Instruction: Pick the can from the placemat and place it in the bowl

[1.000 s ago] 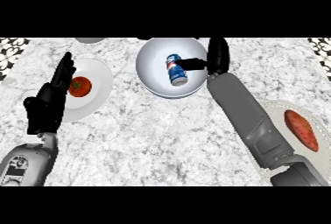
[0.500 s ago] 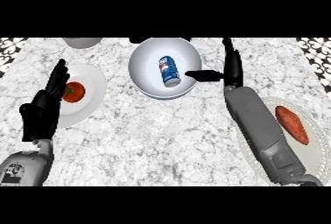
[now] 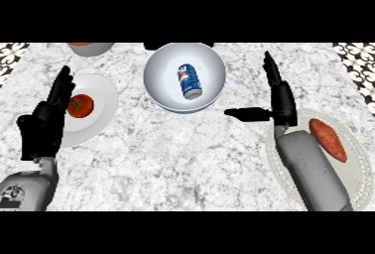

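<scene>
The can (image 3: 190, 81) lies on its side inside the white bowl (image 3: 162, 59), up and to the left of the right hand's fingers (image 3: 273, 74) and well apart from them. Its long axis runs nearly up and down the view, the lower end tipped slightly to the right. It is a short cylinder with a blue wrap, white and red markings and pale ends; the bowl is round, smooth and glossy.

The right hand (image 3: 282, 101) holds nothing: its fingers are straight and pressed together, pointing toward the far edge, with the thumb stuck out sideways to the left toward the bowl. Just right of that hand's wrist, a long reddish sweet potato (image 3: 327, 140) rests on a pale round placemat (image 3: 357, 171) with a ridged rim.

The left hand (image 3: 44, 126) stands at the left edge, fingers straight and upright. Just right of those fingers, a red tomato (image 3: 79, 105) sits on a plain white plate (image 3: 102, 111).

The tabletop (image 3: 190, 158) is grey-white speckled stone.
</scene>
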{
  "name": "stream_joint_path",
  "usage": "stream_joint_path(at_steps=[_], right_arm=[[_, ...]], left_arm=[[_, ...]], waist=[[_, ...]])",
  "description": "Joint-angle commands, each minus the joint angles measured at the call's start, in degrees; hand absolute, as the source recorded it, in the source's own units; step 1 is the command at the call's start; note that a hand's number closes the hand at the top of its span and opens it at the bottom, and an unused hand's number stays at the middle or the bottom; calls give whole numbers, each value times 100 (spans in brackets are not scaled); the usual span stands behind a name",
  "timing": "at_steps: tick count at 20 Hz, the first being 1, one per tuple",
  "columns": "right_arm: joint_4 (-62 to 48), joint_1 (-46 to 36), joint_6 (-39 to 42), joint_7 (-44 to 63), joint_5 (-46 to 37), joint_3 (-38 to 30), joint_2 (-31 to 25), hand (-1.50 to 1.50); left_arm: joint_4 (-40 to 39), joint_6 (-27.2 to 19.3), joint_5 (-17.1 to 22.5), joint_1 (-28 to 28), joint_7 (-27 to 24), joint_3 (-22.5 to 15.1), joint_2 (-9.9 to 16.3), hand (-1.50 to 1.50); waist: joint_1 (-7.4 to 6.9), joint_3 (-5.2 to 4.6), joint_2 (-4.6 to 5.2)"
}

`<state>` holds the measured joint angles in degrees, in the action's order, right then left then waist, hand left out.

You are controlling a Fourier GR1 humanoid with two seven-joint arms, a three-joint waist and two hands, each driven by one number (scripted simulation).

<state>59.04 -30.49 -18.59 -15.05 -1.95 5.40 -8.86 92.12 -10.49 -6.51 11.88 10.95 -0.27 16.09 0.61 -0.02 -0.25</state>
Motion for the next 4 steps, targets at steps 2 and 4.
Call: stream_joint_path(at_steps=[2,4], right_arm=[[660,543,257,52,-88,-90,-3,-150],[1024,965,-84,76,-308,279,286,-150]], left_arm=[[213,124,-132,-41,35,65,-180,0],[-364,394,122,500,25,430,144,0]], waist=[[-64,2,22],[-34,1,23]])
